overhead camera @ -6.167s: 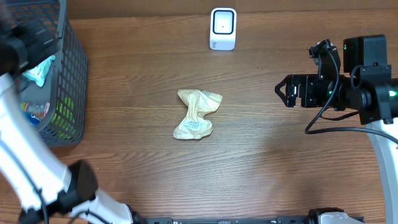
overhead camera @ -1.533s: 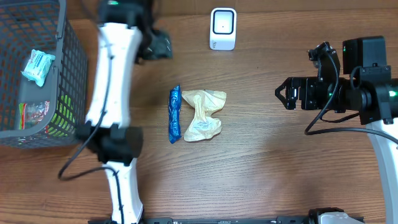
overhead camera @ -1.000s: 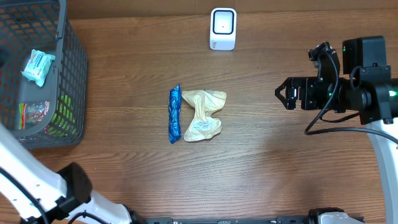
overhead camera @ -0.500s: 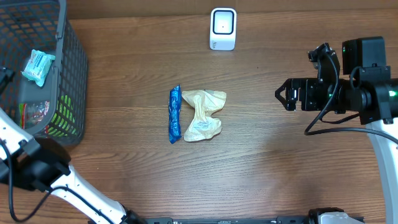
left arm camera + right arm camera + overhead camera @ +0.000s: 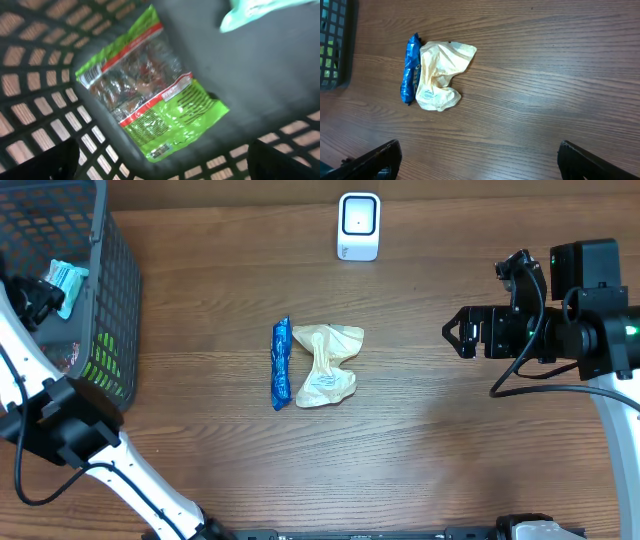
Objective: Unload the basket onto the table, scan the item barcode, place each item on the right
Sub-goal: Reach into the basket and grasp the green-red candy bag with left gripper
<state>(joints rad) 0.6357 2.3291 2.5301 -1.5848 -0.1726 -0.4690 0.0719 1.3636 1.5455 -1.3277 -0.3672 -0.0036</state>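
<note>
Wooden surface [image 5: 450, 460] carries a dark mesh basket [image 5: 115, 300] at its left edge. Left hand [image 5: 161, 162] hangs inside the basket, fingers spread wide and empty, above a green snack packet [image 5: 150, 95] on the basket floor. Right hand [image 5: 480, 162] hovers fully open, holding nothing. Blue packet [image 5: 281, 364] and crumpled tan pouch [image 5: 325, 365] lie touching mid-surface. White scanner [image 5: 359, 226] stands at the far edge.

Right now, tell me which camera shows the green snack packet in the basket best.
Left wrist: the green snack packet lies whole near the middle of the frame, printed face up. Overhead shows only green slivers through the basket mesh and part of the packet's clear window; right wrist catches just a hint of green behind the mesh.
</note>
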